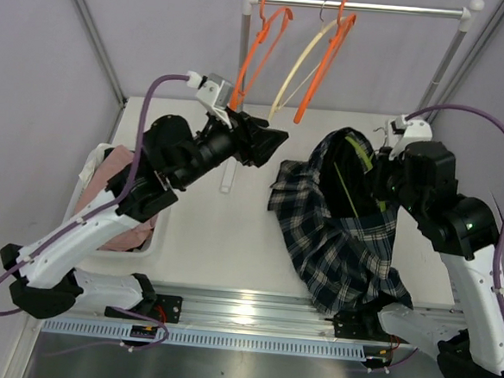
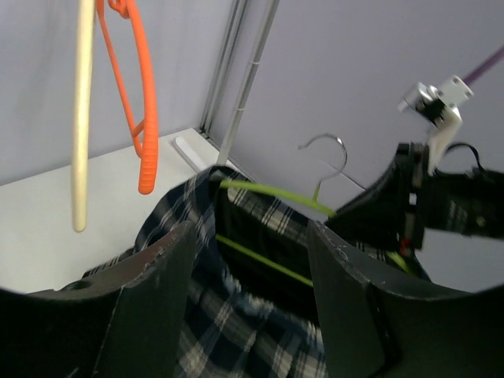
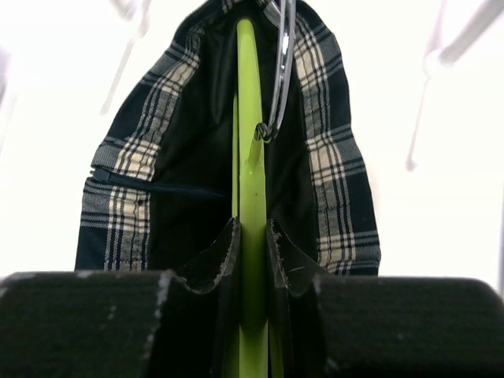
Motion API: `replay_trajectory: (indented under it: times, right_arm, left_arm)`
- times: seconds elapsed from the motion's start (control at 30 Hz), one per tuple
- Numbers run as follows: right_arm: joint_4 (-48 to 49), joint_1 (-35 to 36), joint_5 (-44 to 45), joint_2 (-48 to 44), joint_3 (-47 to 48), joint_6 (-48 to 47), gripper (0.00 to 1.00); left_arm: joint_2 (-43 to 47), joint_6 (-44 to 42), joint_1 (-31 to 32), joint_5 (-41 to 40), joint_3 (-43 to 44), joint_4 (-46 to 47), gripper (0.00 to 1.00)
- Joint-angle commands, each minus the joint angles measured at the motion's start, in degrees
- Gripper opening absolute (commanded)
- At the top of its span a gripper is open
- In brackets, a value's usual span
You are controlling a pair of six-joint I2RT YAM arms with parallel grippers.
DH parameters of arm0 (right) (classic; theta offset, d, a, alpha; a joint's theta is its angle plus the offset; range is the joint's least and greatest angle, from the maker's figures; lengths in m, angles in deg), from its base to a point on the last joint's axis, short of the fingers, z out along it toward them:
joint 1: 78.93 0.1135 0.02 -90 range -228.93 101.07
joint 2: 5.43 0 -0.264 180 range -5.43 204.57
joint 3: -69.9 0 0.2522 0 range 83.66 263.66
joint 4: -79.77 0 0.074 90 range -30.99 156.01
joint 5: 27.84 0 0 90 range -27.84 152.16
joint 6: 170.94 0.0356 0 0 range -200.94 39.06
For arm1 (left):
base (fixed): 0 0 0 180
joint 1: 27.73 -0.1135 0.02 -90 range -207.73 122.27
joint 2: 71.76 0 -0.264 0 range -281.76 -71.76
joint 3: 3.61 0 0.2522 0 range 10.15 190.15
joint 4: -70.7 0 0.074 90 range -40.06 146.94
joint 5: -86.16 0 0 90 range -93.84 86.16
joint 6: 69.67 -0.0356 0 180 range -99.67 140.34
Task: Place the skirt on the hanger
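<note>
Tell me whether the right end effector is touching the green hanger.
Touching. Right wrist view shows the right end effector clamped against both sides of the green hanger.

skirt [image 1: 343, 247]: matt woven plaid cloth; hanger [image 3: 250, 197]: smooth green plastic; hook [image 3: 285, 63]: shiny metal; table [image 1: 222, 239]: matt white

Skirt [image 1: 343, 247]: navy-and-white plaid, dark lining; waistband lifted off table, spread open around hanger; hem crumpled on table toward near right edge; hanger [image 3: 250, 181]: lime green, metal hook; sits inside waistband, pinched in right gripper [image 3: 252, 236].
</note>
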Motion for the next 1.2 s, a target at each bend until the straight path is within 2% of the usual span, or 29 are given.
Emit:
replay_trajectory:
  times: [0.0, 0.1, 0.17, 0.37, 0.53, 0.73, 1.17]
  right_arm:
    - [9.59, -6.58, -1.33, 1.23, 7.11, -3.73, 0.0]
    - [13.89, -13.79, -8.36, 4.48, 10.1, -6.2, 0.0]
    - [17.13, -19.94, -16.42, 7.38, 11.59, -6.2, 0.0]
    - [27.34, -34.09, -34.02, 14.32, 16.16, -0.32, 0.0]
    - [30.86, -35.87, -34.75, 20.48, 25.47, 0.66, 0.0]
    - [29.02, -36.05, -33.52, 31.2, 40.66, 0.13, 0.0]
    - [34.03, -36.31, -29.65, 41.92, 48.33, 2.59, 0.0]
  left_arm:
    - [5.54, -1.88, -0.37, -0.75, 0.85, -3.52, 0.63]
    - [10.2, -1.89, -0.37, 0.31, -3.18, -5.01, 0.63]
    - [13.88, -1.45, -0.28, 1.36, -5.64, -6.16, 0.63]
    - [20.58, -1.27, -0.37, 3.29, -11.8, -10.98, 0.63]
    - [24.53, -1.01, -0.37, 4.35, -14.18, -14.15, 0.62]
    - [27.08, -1.18, -0.37, 5.49, -14.62, -16.53, 0.62]
    - [26.12, -2.32, -0.37, 5.49, -13.75, -18.29, 0.61]
